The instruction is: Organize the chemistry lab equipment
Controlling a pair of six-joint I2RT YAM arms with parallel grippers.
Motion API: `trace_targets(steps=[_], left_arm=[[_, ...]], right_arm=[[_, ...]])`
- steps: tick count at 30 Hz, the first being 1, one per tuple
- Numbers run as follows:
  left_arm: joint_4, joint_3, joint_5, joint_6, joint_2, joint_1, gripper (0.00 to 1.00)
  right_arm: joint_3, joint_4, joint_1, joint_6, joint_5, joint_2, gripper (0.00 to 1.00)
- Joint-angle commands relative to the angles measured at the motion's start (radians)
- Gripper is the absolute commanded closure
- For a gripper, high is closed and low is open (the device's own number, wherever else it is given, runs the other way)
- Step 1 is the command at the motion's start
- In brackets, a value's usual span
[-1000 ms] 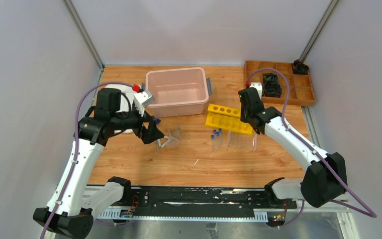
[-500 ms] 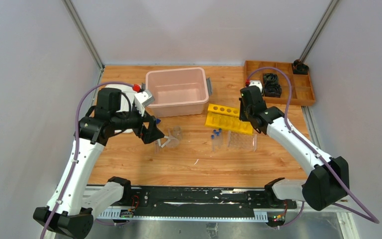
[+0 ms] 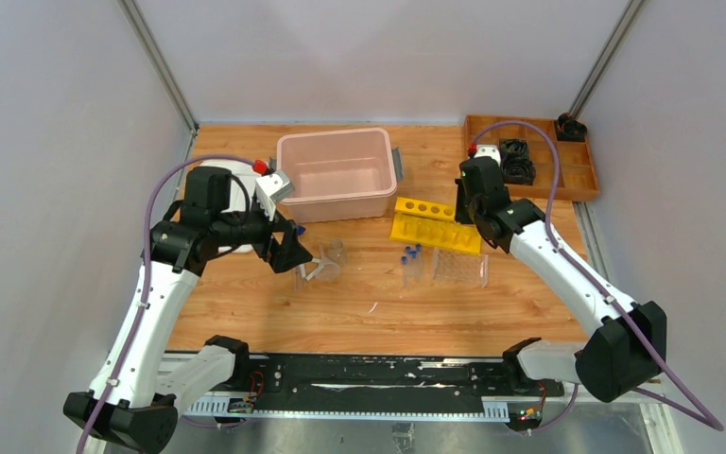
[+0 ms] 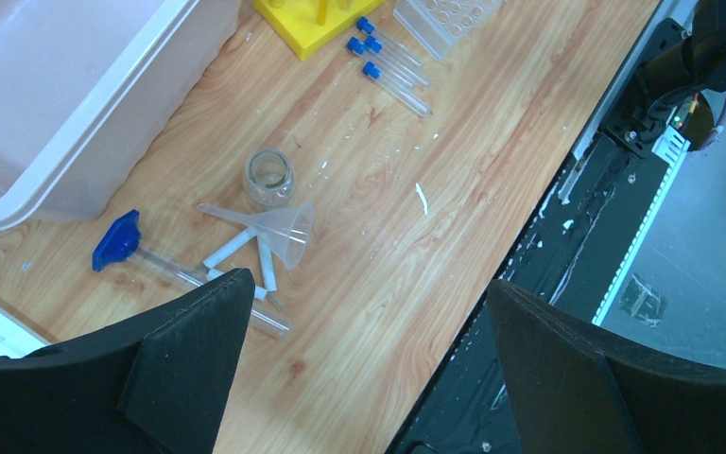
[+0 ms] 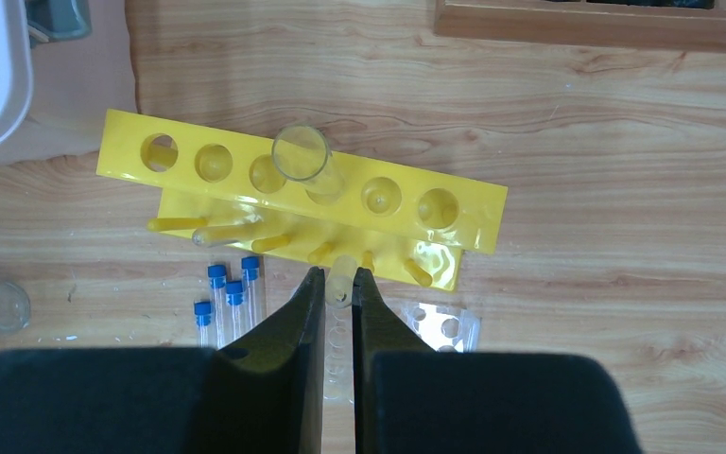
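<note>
From above, the job looks barely begun. The yellow six-hole tube rack [image 3: 430,225] sits at about 2 o'clock from the middle of the bench [image 3: 388,322]. The small clear tubes with blue caps [image 3: 410,265] lie flat just beside it, at its 7 o'clock, next to the clear rack [image 3: 460,268]. The clear beaker [image 3: 337,252] and the funnel [image 3: 317,270] sit loose toward 9 o'clock, in front of the pink tub [image 3: 337,175]. I think all of these need a home yet. The left claw [image 3: 293,253] hangs near the funnel. The right claw [image 3: 473,225] hangs over the yellow rack.

From the left wrist, the left claw is spread wide and holds nothing. The funnel lies on its side in the middle of the view. The beaker stands at its 11 o'clock. A thin rod with a blue end [image 4: 165,263] lies at its 9 o'clock.

From the right wrist, the right claw is almost closed and pinches one end of a bare clear tube [image 5: 304,161]. Another tube's open mouth is above the rack, by the third and fourth holes from the left. That tube sits in the fourth hole. The other holes are empty. The blue-capped tubes lie at 8 o'clock.
</note>
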Motion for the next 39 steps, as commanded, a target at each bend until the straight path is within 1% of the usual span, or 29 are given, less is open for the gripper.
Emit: trace_targets(steps=[1, 28, 39], left_arm=[[0.002, 0.025, 0.008, 0.013, -0.003, -0.004, 0.00], [-0.005, 0.021, 0.003, 0.026, -0.004, -0.004, 0.00], [-0.007, 0.020, 0.002, 0.029, -0.007, -0.004, 0.00]], right_arm=[[0.010, -0.015, -0.014, -0.020, 0.037, 0.009, 1.00], [-0.029, -0.001, -0.014, -0.023, 0.071, 0.064, 1.00], [-0.058, 0.039, -0.014, -0.015, 0.068, 0.074, 1.00]])
